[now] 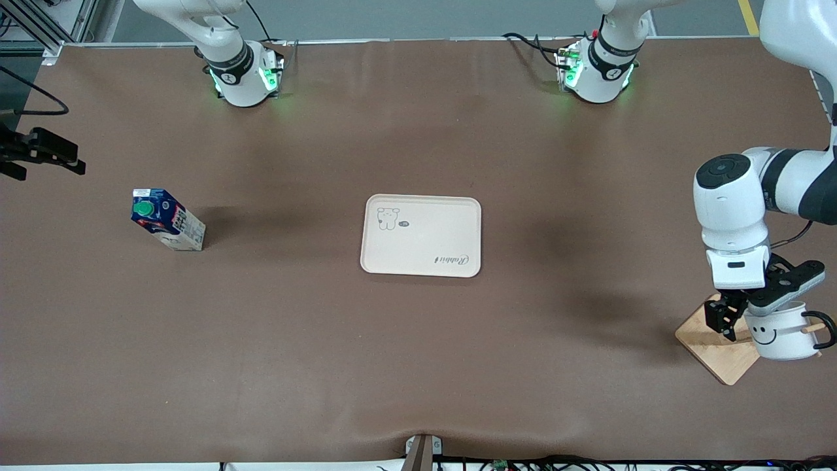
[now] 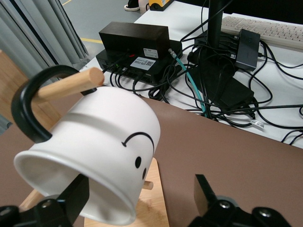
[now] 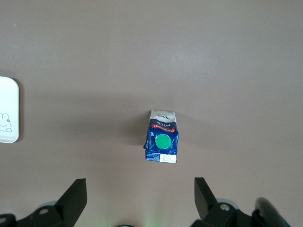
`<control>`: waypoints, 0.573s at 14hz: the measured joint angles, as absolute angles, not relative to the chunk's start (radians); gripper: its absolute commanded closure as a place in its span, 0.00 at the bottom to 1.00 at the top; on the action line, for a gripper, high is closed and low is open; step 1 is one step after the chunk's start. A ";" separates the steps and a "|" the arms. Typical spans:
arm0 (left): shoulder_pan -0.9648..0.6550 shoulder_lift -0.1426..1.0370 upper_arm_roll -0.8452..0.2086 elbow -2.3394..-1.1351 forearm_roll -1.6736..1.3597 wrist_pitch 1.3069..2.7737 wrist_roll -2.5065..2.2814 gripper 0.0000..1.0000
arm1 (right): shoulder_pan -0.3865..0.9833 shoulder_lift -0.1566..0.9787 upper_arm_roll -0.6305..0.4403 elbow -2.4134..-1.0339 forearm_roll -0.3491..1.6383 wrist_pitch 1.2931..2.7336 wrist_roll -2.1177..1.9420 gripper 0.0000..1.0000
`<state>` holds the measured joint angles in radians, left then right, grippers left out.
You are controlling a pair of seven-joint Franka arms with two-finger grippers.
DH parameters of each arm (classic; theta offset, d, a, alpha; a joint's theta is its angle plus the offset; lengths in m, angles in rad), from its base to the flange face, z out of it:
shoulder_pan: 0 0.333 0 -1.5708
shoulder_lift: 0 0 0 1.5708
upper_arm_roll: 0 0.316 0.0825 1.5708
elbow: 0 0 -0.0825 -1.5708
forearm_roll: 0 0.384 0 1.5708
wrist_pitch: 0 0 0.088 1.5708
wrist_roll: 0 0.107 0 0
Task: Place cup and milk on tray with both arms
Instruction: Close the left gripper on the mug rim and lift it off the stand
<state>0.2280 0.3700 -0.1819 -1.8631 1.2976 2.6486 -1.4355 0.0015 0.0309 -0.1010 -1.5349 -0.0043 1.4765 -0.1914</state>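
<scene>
**Left hand at the mug, right hand over the carton**

Left hand (image 1: 731, 322), black, two-fingered: set at the left arm's end of the desk (image 1: 418, 366), fingers spread wide, one finger (image 2: 71, 201) at the mouth rim of the cup and the other finger (image 2: 208, 194) well clear of it. Nothing gripped.

Item: small white cup (image 1: 781, 332) with black smiley face and black handle. It lies tilted on its side, handle hooked over a round wooden peg (image 2: 71, 85) of a square pale-wood rack base (image 1: 719, 350), at the left arm's end of the desk.

Right hand (image 3: 139, 201), black, two-fingered: raised over the right arm's end of the desk, fingers wide apart, empty. Directly beneath it, upright on the brown surface, a small dark blue gable-top milk carton (image 1: 167, 220) with round green screw cap.

Item: flat cream-beige rectangular tray (image 1: 422, 235), rounded corners, bear drawing and script lettering. It sits mid-desk between carton and cup, well apart from both.
</scene>
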 measured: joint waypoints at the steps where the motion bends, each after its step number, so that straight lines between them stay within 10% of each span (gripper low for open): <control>1: 0.228 0.372 -0.182 -1.861 1.298 2.649 -1.435 0.39 | -0.001 0.044 -0.104 -1.535 -0.004 1.476 -0.191 0.00; 8: 0.227 0.372 -0.182 -1.860 1.301 2.651 -1.408 1.00 | -0.004 0.072 -0.107 -1.530 -0.004 1.477 -0.191 0.00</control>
<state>0.2267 0.3718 -0.1822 -1.8602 1.3012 2.6512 -1.4079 -0.0043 0.0720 -0.1070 -1.5297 -0.0043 1.4767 -0.1914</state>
